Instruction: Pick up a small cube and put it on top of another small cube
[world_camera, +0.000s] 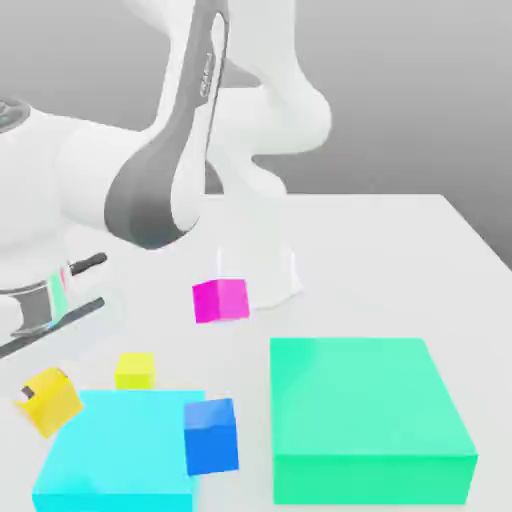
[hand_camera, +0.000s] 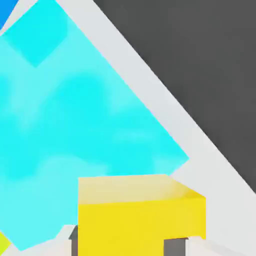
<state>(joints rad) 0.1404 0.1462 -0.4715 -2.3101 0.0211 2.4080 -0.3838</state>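
A golden-yellow small cube (world_camera: 50, 402) sits tilted at the exterior view's lower left, just off the corner of the cyan slab (world_camera: 120, 455). My gripper (world_camera: 40, 394) is shut on it. In the hand view the same cube (hand_camera: 140, 220) shows between my two dark fingertips (hand_camera: 176, 247). A lime-yellow small cube (world_camera: 134, 370) stands on the table close beside it. A blue cube (world_camera: 211, 436) rests beside the cyan slab, and a magenta cube (world_camera: 221, 300) stands farther back on the table.
A large green block (world_camera: 365, 415) fills the exterior view's lower right. The cyan slab (hand_camera: 75, 125) lies right behind the held cube in the hand view. The robot's white base (world_camera: 270, 270) stands behind the magenta cube. The white table (world_camera: 400, 260) ends at the right.
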